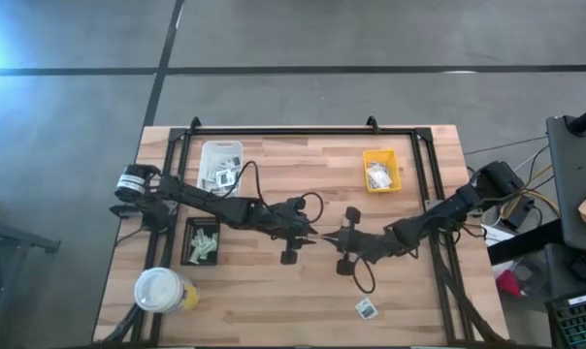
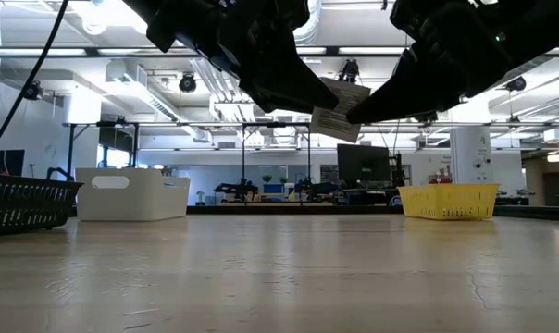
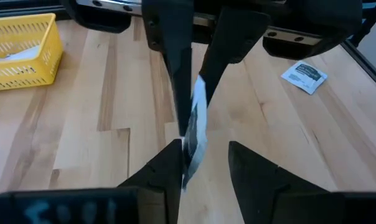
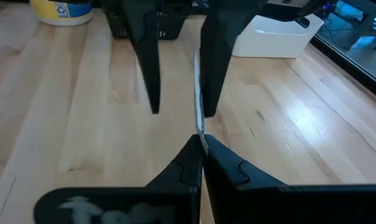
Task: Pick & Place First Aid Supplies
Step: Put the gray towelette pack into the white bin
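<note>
A: Left gripper (image 3: pixel 203 163), mid-table, raised. State?
B: Fingers spread. The packet (image 3: pixel 194 127) stands on edge between them, against one finger, not pinched.
A: Right gripper (image 4: pixel 202 155)?
B: Clamped onto the packet's edge, tip to tip with the left, above the bare wood.
A: Other supplies?
B: One loose packet (image 1: pixel 367 309) lies near the table's front edge; more sit in the white tray (image 1: pixel 220 155), black tray (image 1: pixel 188 254) and yellow tray (image 1: pixel 380 155).

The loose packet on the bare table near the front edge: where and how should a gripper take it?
The packet lies flat on the wood, apart from the trays, so probably from straight above, with the fingers closing across its narrower span at two opposite edges. The right gripper is nearer, but it is shut on another packet.
</note>
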Robot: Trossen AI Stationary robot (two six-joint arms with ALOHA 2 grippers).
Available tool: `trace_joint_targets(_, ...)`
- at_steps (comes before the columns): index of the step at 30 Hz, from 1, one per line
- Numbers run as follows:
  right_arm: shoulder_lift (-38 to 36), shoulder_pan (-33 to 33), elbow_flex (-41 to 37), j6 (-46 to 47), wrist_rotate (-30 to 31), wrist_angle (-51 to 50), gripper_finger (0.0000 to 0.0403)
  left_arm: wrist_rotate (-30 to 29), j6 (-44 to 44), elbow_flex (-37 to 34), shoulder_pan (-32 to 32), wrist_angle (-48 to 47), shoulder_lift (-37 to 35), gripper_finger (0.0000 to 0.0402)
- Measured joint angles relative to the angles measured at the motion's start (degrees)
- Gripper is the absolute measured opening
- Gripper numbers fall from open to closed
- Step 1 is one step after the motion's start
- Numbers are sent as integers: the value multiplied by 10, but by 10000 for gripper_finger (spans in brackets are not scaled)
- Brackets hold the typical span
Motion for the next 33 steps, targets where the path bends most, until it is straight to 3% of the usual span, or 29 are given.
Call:
trace_joint_targets(6,0,-1,0,3,0,0,8,0,2,0,0,1,0,99)
trace_joint_targets(14,0,-1,0,3,-4,0,8,-2,2,0,1,1,0,9)
trace_joint_targets(25,0,-1,0,4,-4,-2,15,-12,2,-5,1,-3,0,3)
trace_joint_targets(33,-4,-1,-1,65,3,-67,85,-54,3,-5,1,-47,-1,1)
